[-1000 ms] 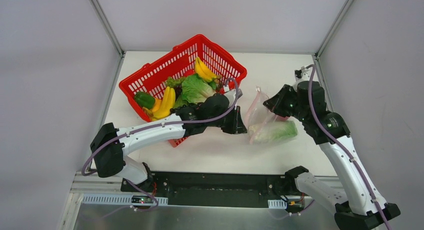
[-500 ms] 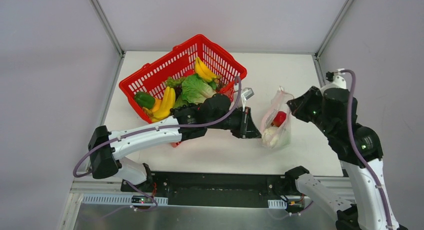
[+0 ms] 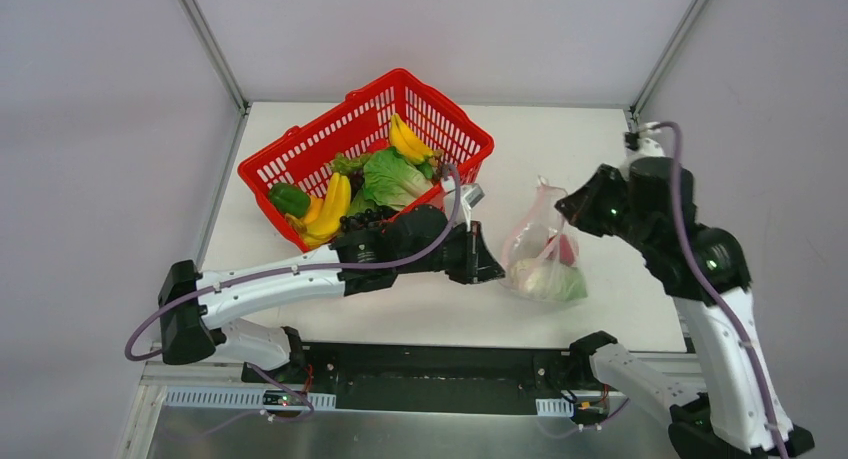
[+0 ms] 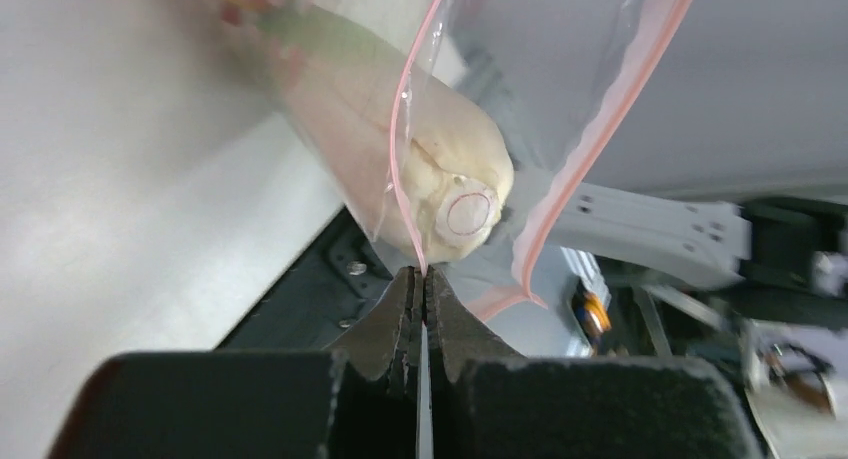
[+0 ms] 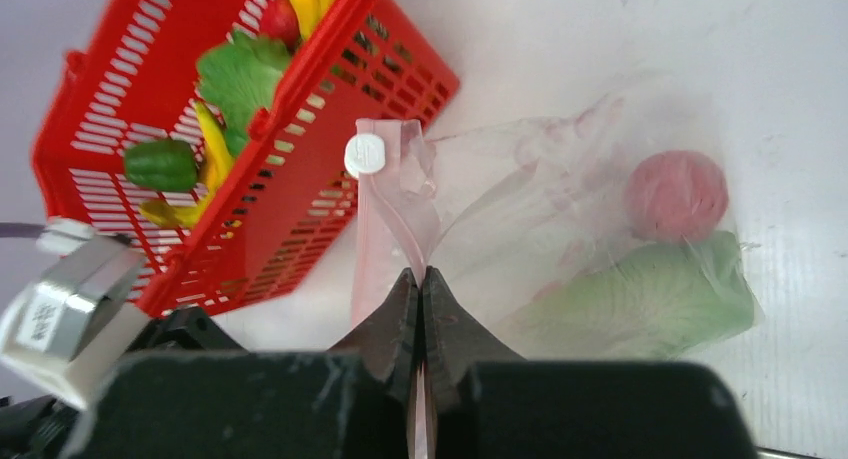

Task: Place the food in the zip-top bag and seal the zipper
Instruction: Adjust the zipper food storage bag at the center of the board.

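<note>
Shows zip-top bag pinched at its mouth edge by left hand and right hand, both clamped shut on it, with cabbage and red fruit sagging inside, below both hands; judged light, floppy, slippery film; best taken along stiffer zipper.

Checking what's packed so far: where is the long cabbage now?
In the top view, right of centre, the cabbage lies inside the zip-top bag, beside a red fruit, right of the red basket.

zip-top bag | holds cabbage, red fruit | red basket near
</note>
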### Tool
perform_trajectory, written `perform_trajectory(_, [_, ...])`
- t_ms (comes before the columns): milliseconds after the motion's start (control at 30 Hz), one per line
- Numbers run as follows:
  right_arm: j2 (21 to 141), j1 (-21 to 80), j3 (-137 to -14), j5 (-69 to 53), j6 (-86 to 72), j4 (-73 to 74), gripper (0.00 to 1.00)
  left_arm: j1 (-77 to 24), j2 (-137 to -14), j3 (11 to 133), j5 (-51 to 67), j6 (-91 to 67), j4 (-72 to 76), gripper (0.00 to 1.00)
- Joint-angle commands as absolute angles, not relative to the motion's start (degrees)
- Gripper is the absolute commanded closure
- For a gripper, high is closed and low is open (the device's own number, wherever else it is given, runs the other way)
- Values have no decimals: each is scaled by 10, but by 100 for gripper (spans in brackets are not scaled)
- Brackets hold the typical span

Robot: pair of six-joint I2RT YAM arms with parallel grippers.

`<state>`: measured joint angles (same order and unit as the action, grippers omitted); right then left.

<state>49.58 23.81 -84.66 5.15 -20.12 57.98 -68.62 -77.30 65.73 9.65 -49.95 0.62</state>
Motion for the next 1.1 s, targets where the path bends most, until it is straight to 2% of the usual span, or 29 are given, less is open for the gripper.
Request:
perform_trajectory(0, [565, 236, -788, -42, -177, 499, 100, -687, -718, 633, -87, -483, -108, 100])
perform_trajectory(67, [572, 236, -755, -65, -176, 465, 100, -684, -715, 631, -139, -457, -140, 97])
perform_trajectory(133, [574, 236, -725, -96, -175, 427, 100, -677, -719, 632, -144, -438, -138, 69])
perform_trajectory(200, [581, 236, -709, -121, -177, 404, 100, -666, -731, 643, -128, -424, -140, 54])
perform_trajectory(400, [592, 237, -687, -143, -195, 359, 100, -641, -775, 679, -129, -416, -181, 38])
perform_trajectory(600, [591, 236, -688, -165, -206, 350, 100, -621, -801, 703, -146, -384, -199, 16])
perform_trajectory(767, [577, 236, -693, -156, -196, 372, 100, -584, -833, 739, -77, -342, -180, 14])
perform_trajectory(867, [572, 236, -693, -164, -188, 381, 100, -573, -834, 727, -76, -338, -147, 19])
perform_trajectory(1067, [562, 236, -688, -172, -189, 383, 100, -546, -865, 734, 13, -327, -106, 28])
